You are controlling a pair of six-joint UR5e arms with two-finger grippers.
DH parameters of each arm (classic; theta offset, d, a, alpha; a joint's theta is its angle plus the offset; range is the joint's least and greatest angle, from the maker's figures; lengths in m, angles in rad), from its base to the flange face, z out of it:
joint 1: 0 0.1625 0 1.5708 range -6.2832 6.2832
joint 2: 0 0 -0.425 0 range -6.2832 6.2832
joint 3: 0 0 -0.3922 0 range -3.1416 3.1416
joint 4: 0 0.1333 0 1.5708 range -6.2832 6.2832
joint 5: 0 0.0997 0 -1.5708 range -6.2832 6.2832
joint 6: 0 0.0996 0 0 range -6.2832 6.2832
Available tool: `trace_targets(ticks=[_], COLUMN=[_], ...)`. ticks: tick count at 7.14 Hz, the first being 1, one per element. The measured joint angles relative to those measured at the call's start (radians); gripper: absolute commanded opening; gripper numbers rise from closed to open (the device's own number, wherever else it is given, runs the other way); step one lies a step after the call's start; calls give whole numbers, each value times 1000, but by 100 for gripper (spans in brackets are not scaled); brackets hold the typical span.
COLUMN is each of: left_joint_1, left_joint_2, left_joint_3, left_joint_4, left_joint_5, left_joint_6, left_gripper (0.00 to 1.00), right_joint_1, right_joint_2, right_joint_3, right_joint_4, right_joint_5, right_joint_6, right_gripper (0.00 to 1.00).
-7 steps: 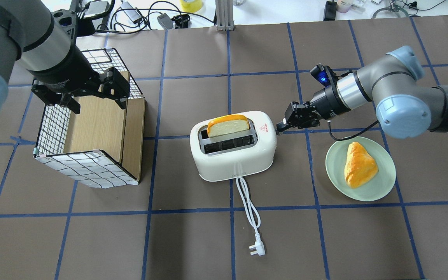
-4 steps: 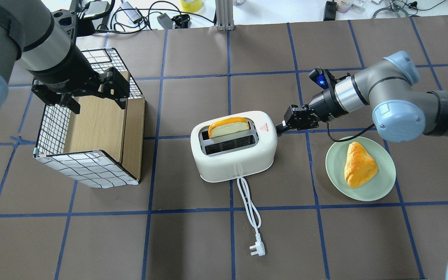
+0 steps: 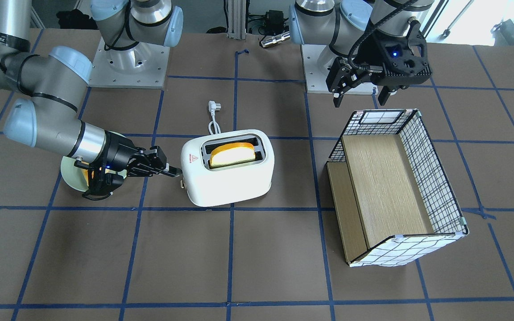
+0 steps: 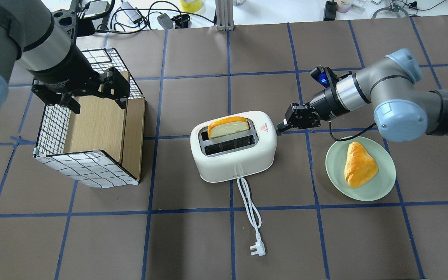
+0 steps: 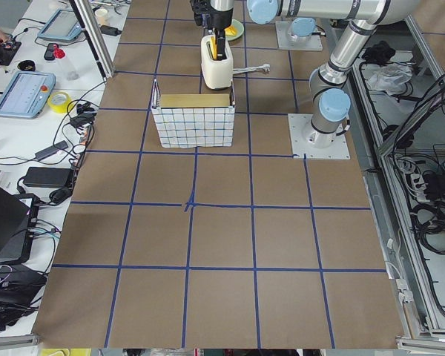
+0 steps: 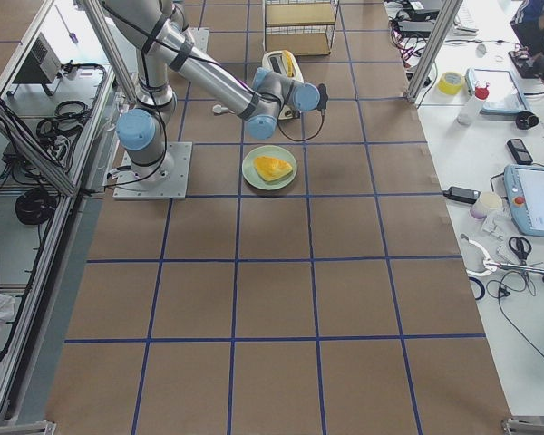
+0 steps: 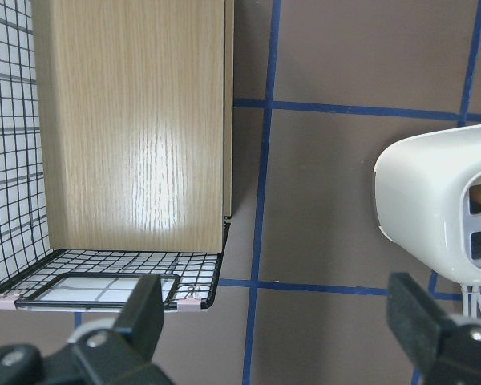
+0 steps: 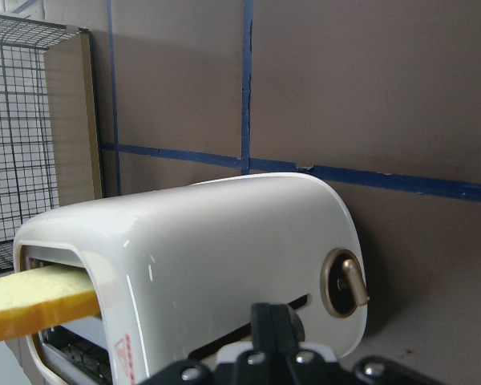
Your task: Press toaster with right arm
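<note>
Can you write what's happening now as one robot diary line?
right end effector: shut, at toaster end | bread: in slot | left end effector: open, raised near box

Bright, even light, soft shadows, glare on toaster (image 8: 224, 233)

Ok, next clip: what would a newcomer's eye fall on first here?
The white toaster mid-table, a slice of bread sticking out of one slot. The right hand is shut, its tip at the toaster's lever end. The left hand hangs open above one end of the grid box.
</note>
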Motion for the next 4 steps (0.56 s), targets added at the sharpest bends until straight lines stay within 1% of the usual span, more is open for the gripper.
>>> trace_targets(ticks=[2,3,4], left_joint_1=[0,0,0], left_joint_2=[0,0,0], left_joint_3=[0,0,0], left_joint_4=[0,0,0], left_joint_5=[0,0,-1], left_joint_6=[0,0,0], left_gripper=[100,100,100], right_joint_1=[4,13,35], right_joint_2=[-59,-94,-125], right_joint_3=[-32,-69,-115], right_joint_4=[-8,6,38], right_joint_5=[-87,-151,-243], right_joint_6=[154,214,255], right_gripper=[0,0,0])
